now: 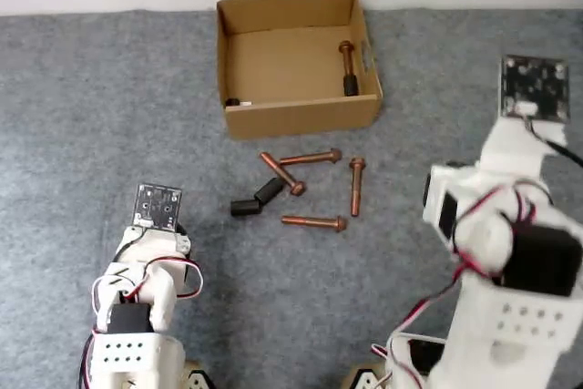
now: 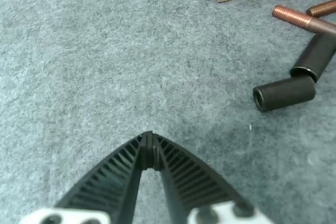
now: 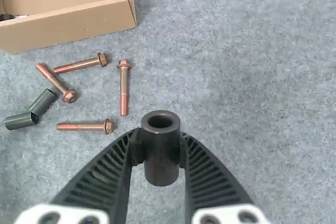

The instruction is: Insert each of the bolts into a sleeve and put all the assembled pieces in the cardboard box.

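Several copper bolts (image 1: 314, 221) lie loose on the grey carpet in front of the cardboard box (image 1: 301, 116). Two black sleeves (image 1: 246, 207) rest beside them, one touching a bolt (image 1: 281, 173). Inside the box lies one bolt pushed into a sleeve (image 1: 346, 66). My right gripper (image 3: 160, 150) is shut on a black sleeve (image 3: 160, 145), held upright with its bore open, near the bolts (image 3: 123, 87). My left gripper (image 2: 149, 150) is shut and holds nothing, low over the carpet, apart from the loose sleeves (image 2: 285, 94).
A small dark piece (image 1: 232, 102) sits in the box's near left corner. The box wall (image 3: 68, 22) stands just beyond the bolts. Bare carpet spreads to the left of and in front of the parts.
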Available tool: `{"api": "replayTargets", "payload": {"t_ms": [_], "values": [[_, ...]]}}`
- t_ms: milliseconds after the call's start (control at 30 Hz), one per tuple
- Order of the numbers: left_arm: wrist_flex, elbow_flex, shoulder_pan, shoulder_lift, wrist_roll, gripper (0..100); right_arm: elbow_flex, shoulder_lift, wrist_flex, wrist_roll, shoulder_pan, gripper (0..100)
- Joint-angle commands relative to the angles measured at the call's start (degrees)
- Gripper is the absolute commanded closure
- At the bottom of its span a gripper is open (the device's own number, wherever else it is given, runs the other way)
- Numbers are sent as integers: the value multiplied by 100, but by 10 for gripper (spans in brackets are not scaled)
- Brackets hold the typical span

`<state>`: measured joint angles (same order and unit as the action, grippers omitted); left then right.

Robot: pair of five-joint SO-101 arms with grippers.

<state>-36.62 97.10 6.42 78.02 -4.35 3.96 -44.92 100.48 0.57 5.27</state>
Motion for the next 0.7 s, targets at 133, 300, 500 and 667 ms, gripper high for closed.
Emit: {"api": "replayTargets", "payload": {"t_ms": [133,300,500,667], "values": [[185,-31,9,70,-88,995,941,-1077,224,79,66,989],[185,-31,-9,70,-88,995,1336,-1508,224,79,66,989],[185,-31,-35,62,-79,995,1442,-1912,224,70,127,989],[185,-31,-18,62,-79,995,1442,-2062,224,35,708,989]]}}
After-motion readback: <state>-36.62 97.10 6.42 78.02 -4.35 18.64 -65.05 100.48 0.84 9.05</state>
